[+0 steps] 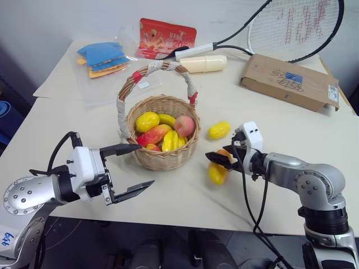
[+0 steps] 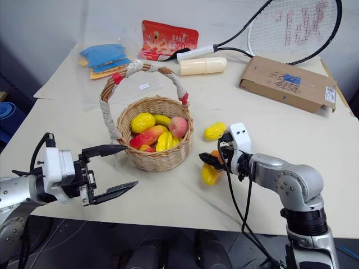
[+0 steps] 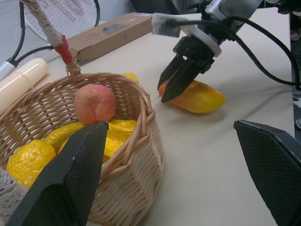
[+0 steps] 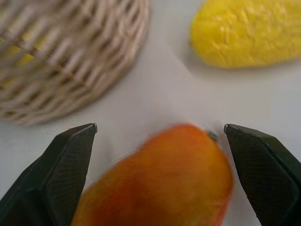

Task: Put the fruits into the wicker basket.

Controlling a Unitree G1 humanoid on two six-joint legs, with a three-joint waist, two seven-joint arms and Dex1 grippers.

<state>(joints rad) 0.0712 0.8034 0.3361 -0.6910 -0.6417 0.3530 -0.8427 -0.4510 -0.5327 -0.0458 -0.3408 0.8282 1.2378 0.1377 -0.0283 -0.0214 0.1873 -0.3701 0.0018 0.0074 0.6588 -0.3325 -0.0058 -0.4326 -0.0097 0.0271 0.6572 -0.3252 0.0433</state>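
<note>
1. Right gripper (image 1: pixel 217 160) hangs low over the pale tabletop (image 1: pixel 280 129), its two black fingers spread wide on either side of an elongated orange-and-yellow toy mango (image 4: pixel 160 181); whether they touch the fruit is hard to tell, but they do not appear to pinch it.
2. Left gripper (image 1: pixel 130 168) is also spread wide and empty, held just beside the round tan woven wicker basket (image 1: pixel 162 159) on its left.
3. That basket, with its tall arched handle (image 1: pixel 154 70) wrapped in white tape and red bands, holds several glossy fruits: a pinkish peach (image 3: pixel 95 103), yellow lemon-like ovals and a red-and-yellow mango.
4. Just right of the basket, a yellow lemon-like fruit (image 1: pixel 219 130) lies on the tabletop, near the mango under the right gripper.
</note>
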